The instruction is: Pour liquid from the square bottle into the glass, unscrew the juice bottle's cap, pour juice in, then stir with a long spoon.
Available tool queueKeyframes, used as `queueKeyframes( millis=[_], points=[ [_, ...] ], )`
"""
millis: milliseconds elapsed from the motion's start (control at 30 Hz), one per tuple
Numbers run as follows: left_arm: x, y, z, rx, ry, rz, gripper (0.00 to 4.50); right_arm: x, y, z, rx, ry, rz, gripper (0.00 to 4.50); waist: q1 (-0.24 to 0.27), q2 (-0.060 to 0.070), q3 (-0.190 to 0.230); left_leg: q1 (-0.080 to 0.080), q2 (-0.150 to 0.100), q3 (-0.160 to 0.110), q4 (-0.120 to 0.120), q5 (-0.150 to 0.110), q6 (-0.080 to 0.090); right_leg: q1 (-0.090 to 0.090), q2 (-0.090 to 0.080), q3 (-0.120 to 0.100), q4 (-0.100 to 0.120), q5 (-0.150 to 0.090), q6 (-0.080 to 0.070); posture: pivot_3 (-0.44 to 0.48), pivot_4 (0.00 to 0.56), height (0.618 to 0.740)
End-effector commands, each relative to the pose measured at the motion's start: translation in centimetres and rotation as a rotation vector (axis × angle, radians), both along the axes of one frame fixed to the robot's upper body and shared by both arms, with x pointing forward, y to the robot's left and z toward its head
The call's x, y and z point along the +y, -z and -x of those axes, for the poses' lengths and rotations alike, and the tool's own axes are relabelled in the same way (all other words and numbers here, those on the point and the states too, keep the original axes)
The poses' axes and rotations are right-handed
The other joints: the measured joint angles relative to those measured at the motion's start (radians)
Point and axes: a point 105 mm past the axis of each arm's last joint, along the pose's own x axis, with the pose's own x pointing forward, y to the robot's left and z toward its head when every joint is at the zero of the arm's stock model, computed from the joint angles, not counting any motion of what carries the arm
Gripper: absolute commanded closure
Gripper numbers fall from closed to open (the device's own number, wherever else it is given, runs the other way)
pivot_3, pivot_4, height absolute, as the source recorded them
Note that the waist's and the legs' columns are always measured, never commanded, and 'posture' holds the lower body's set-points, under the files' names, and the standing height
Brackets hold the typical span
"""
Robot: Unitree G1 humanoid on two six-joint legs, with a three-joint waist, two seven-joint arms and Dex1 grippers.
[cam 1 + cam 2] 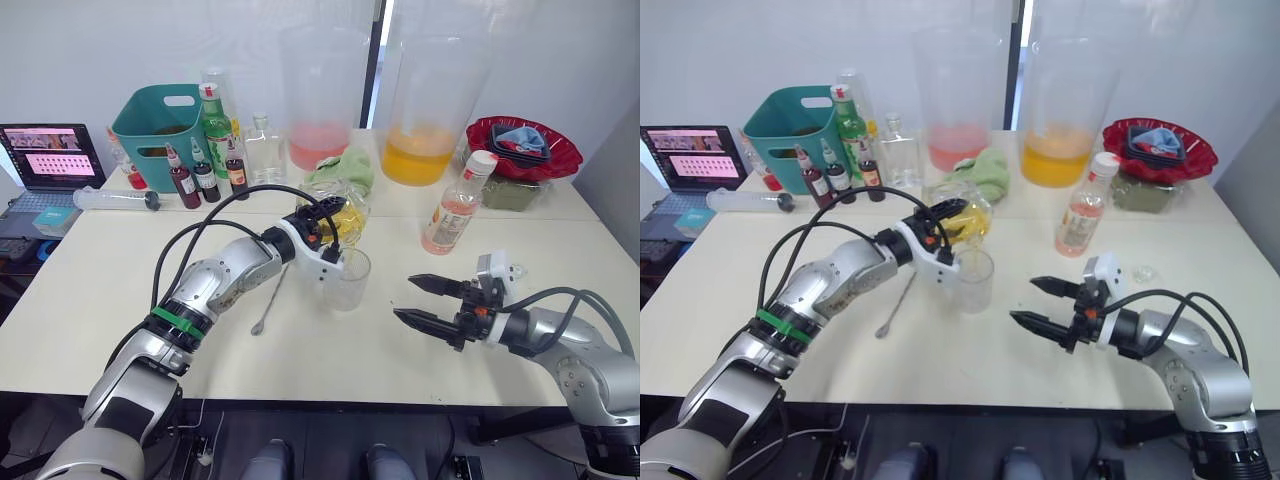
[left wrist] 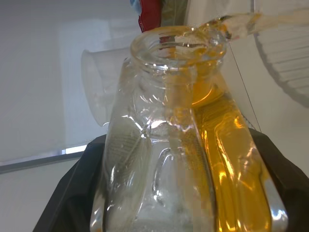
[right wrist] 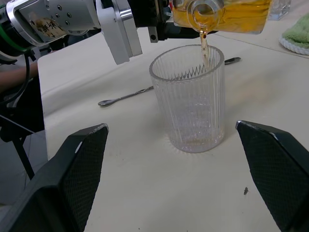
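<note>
My left gripper (image 1: 324,226) is shut on the square bottle (image 1: 347,217), which is tipped with its open mouth over the glass (image 1: 347,280). A thin stream of yellow-orange liquid (image 3: 204,46) runs from the bottle (image 3: 227,13) into the glass (image 3: 190,106), and a shallow layer lies at the bottom. Right of the glass my right gripper (image 1: 404,297) hovers open, its fingers apart and pointing at the glass. The juice bottle (image 1: 455,205) stands capped behind it, with pink juice inside. The long spoon (image 1: 271,297) lies flat on the table left of the glass.
Two huge clear jugs stand at the back, one with pink liquid (image 1: 318,145), one with orange (image 1: 420,155). A green basket (image 1: 160,120), green bottle (image 1: 215,125), small dark red bottles (image 1: 185,180), a clear flask (image 1: 263,150), a green cloth (image 1: 345,170), a red bowl (image 1: 522,145) and a laptop (image 1: 45,155) line the far side.
</note>
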Motion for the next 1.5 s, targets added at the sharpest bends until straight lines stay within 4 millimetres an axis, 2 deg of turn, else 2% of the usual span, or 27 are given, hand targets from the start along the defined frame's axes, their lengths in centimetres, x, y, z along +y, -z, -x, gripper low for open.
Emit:
queueKeyframes(
  millis=[33, 433, 833, 1100, 1167, 1200, 1267, 1333, 1433, 1500],
  points=[
    [-0.8, -3.5, 0.7, -0.124, 0.058, 0.050, 1.71, 0.2, -1.1, 0.0, -0.039, -0.011, 0.013, 0.03, 0.000, 0.000, 0.000, 0.000, 0.000, 0.000, 0.000, 0.000, 0.000, 0.000, 0.000, 0.000, 0.000, 0.000, 0.000, 0.000, 0.150, 0.740],
    [-0.4, -3.4, 0.4, -0.066, 0.024, 0.097, 1.71, 0.4, -0.8, 0.0, -0.034, -0.018, 0.009, 0.03, 0.000, 0.000, 0.000, 0.000, 0.000, 0.000, 0.000, 0.000, 0.000, 0.000, 0.000, 0.000, 0.000, 0.000, 0.000, 0.000, 0.150, 0.740],
    [0.2, -3.5, 0.6, 0.235, 0.022, 0.328, 1.71, 0.5, -0.9, -0.1, -0.032, -0.041, 0.016, 0.03, -0.009, 0.000, 0.000, 0.000, 0.000, 0.000, 0.000, 0.000, 0.000, 0.000, 0.000, 0.000, 0.001, 0.000, 0.000, 0.000, 0.150, 0.740],
    [2.0, -5.7, 0.3, 0.413, 0.009, 0.619, 1.71, 0.5, -1.2, -0.3, -0.033, -0.069, 0.024, 0.03, -0.009, 0.000, 0.000, 0.000, 0.000, 0.000, 0.000, 0.000, 0.000, -0.001, 0.000, 0.000, 0.001, 0.000, 0.000, 0.000, 0.150, 0.740],
    [3.6, -6.9, -0.4, 0.528, -0.015, 0.853, 1.71, 0.5, -1.4, -0.4, -0.033, -0.085, 0.028, 0.03, -0.010, 0.000, 0.000, 0.000, 0.000, 0.000, 0.001, 0.000, 0.000, 0.000, 0.000, 0.000, 0.001, 0.000, 0.000, 0.000, 0.150, 0.740],
    [5.1, -7.6, -1.1, 0.582, -0.041, 1.002, 1.71, 0.4, -1.5, -0.4, -0.034, -0.094, 0.030, 0.03, -0.010, 0.000, 0.000, 0.000, 0.000, 0.000, 0.001, 0.000, 0.000, 0.000, 0.000, 0.000, 0.001, 0.000, 0.000, 0.000, 0.150, 0.740],
    [8.4, -9.3, -1.7, 0.532, -0.057, 1.248, 1.71, 0.5, -1.8, -0.6, -0.036, -0.109, 0.028, 0.03, -0.014, 0.000, 0.000, 0.000, 0.000, -0.001, 0.003, 0.000, 0.000, 0.000, 0.000, 0.000, 0.001, 0.000, 0.000, 0.000, 0.150, 0.740],
    [10.8, -9.0, -2.4, 0.573, -0.133, 1.359, 1.71, 0.6, -1.9, -0.7, -0.038, -0.120, 0.027, 0.03, -0.021, 0.000, 0.000, 0.000, 0.002, -0.002, 0.003, 0.000, 0.000, -0.001, 0.002, 0.000, 0.002, 0.000, 0.000, 0.000, 0.150, 0.740],
    [12.3, -8.0, -2.5, 0.750, -0.123, 1.489, 1.71, 0.7, -1.9, -0.7, -0.037, -0.132, 0.022, 0.03, -0.023, 0.000, 0.000, 0.000, 0.002, -0.002, 0.003, 0.000, 0.000, -0.001, 0.002, 0.000, 0.002, 0.000, 0.000, 0.000, 0.150, 0.740],
    [13.5, -7.5, -2.8, 0.767, -0.166, 1.560, 1.71, 0.7, -1.8, -0.7, -0.030, -0.143, 0.021, 0.03, -0.017, 0.000, 0.000, 0.000, 0.001, -0.002, 0.003, 0.000, 0.000, -0.001, 0.001, 0.000, 0.002, 0.000, 0.000, 0.000, 0.150, 0.740]
  ],
)
